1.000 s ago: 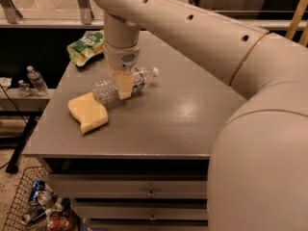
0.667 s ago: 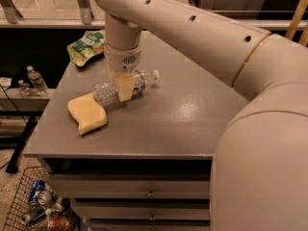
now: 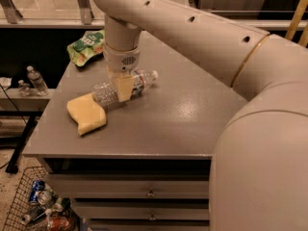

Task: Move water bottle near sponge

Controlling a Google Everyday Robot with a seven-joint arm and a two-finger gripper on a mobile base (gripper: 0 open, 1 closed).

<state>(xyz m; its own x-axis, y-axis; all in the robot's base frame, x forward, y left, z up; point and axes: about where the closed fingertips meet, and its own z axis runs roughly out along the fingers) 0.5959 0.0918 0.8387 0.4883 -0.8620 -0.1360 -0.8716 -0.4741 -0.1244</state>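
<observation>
The water bottle (image 3: pixel 138 82), clear ribbed plastic with a red-white-blue label band and a white cap, lies on its side on the grey table (image 3: pixel 192 119). Its cap points right and its base points left. The base lies right beside the pale yellow sponge (image 3: pixel 86 113), which rests near the table's front left. My gripper (image 3: pixel 123 86) reaches straight down from the arm and sits around the bottle's middle, covering part of it.
A green snack bag (image 3: pixel 86 44) lies at the table's back left corner. Small clear bottles (image 3: pixel 36 80) stand on a low shelf to the left. A wire basket (image 3: pixel 33 208) with cans sits on the floor at front left. Drawers run below the table's front edge.
</observation>
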